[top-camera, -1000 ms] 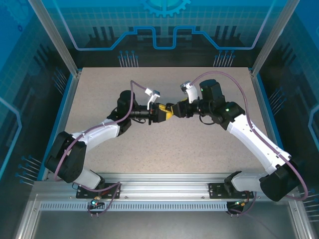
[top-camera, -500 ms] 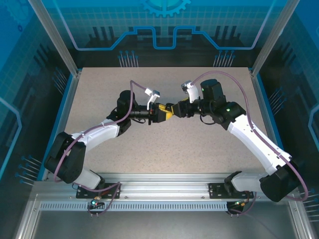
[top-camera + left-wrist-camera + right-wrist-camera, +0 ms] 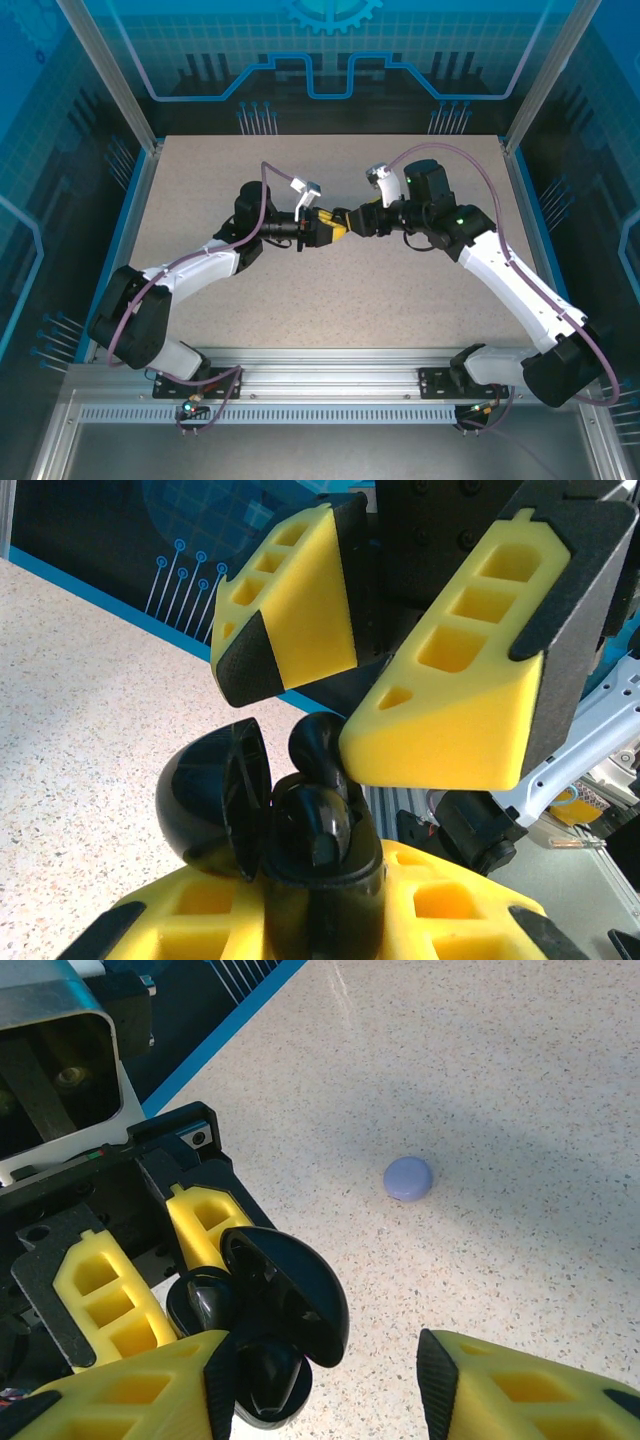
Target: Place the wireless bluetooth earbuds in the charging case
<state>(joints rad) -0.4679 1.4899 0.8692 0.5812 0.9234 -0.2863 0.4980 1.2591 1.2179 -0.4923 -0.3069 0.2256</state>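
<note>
The charging case (image 3: 322, 892), a glossy black shell with its lid (image 3: 205, 805) swung open, is held above the table with my left gripper (image 3: 320, 912) shut on its lower half. One black earbud (image 3: 316, 828) lies seated in the case. A second earbud (image 3: 316, 744) stands up from the case against the lower finger (image 3: 450, 730) of my right gripper (image 3: 365, 670). In the right wrist view the case lid (image 3: 295, 1290) and both earbuds (image 3: 205, 1305) (image 3: 262, 1378) sit beside the left finger (image 3: 130, 1390) of the right gripper (image 3: 325, 1380). That gripper is open. Both grippers meet mid-table (image 3: 335, 224).
A small lilac round button-like thing (image 3: 408, 1177) lies on the speckled table (image 3: 520, 1110) beyond the case. Blue-edged enclosure walls (image 3: 130, 210) and aluminium posts ring the table, with a metal rail (image 3: 330, 362) at the near edge.
Both arms stay almost still at the table's middle. The right wrist has shifted only very slightly.
</note>
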